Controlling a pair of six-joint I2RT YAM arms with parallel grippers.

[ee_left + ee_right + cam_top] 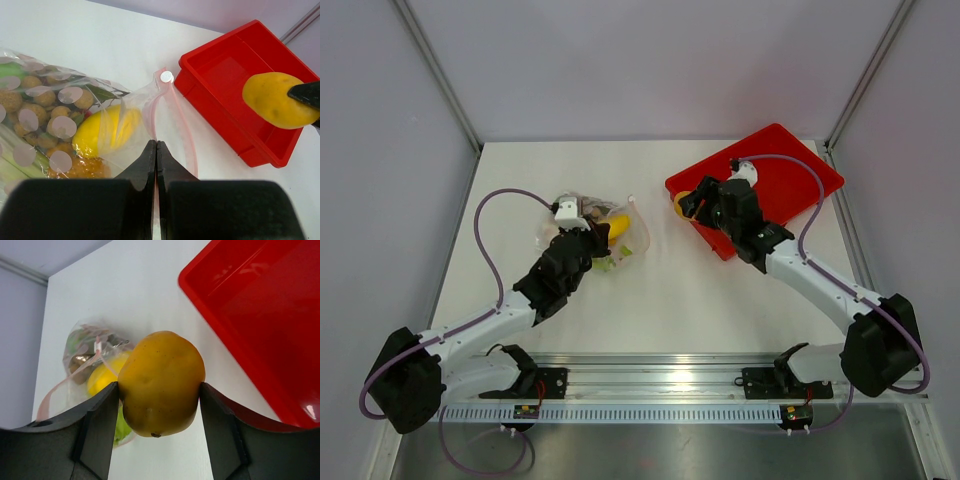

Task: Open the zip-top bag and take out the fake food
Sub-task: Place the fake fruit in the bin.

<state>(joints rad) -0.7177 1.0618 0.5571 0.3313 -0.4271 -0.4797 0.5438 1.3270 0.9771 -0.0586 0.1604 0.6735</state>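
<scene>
The zip-top bag (620,243) lies left of the table's middle, clear and crinkly, its pink-red zip strip (189,145) curving in a loop at the mouth. Fake food inside includes a yellow piece (107,131), tan balls (45,102) and a green stalk (11,167). My left gripper (157,146) is shut on the bag's plastic at the mouth. A yellow-orange fruit (161,382) is clamped in my right gripper (159,386), which hangs over the near left corner of the red tray (790,175). The same fruit (277,100) shows in the left wrist view.
The red rectangular tray (225,75) stands at the back right, tilted diagonally, with nothing seen inside it. Grey walls (380,150) close in the white table (660,290) on three sides. A metal rail (650,375) runs along the near edge between the arm bases.
</scene>
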